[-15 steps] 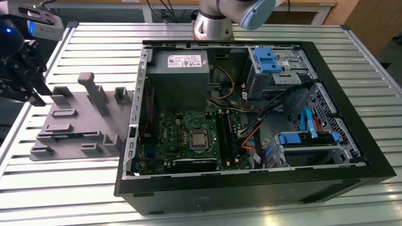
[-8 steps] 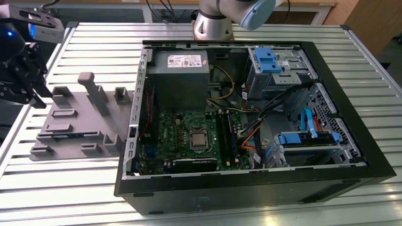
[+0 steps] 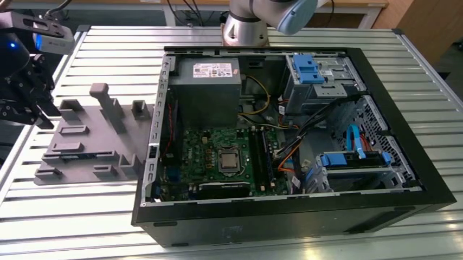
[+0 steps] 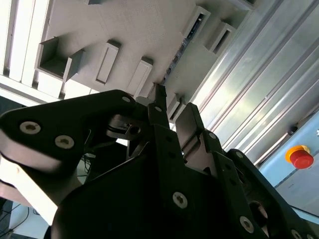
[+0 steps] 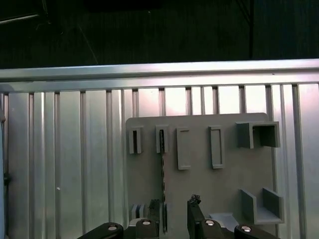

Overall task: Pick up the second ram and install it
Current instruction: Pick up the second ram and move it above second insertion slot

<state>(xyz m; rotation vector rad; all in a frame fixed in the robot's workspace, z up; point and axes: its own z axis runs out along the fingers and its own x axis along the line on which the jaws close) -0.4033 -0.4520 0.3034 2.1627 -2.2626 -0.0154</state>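
Fingers (image 5: 196, 215) spread, gripping nothing. Gray holder (image 5: 224, 184) directly beneath fingers, on slatted desk (image 5: 75, 164). Second ram (image 5: 162, 169) on edge in holder slot, just beyond fingertips, untouched. Open computer case (image 3: 289, 135) well apart from fingers.

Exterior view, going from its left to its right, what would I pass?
Gripper → grey holder plate → green motherboard → lower light-blue drive-bay clip.

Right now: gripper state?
Gripper: open, holding nothing, close to the second ram, which stands on edge in the grey fixture.
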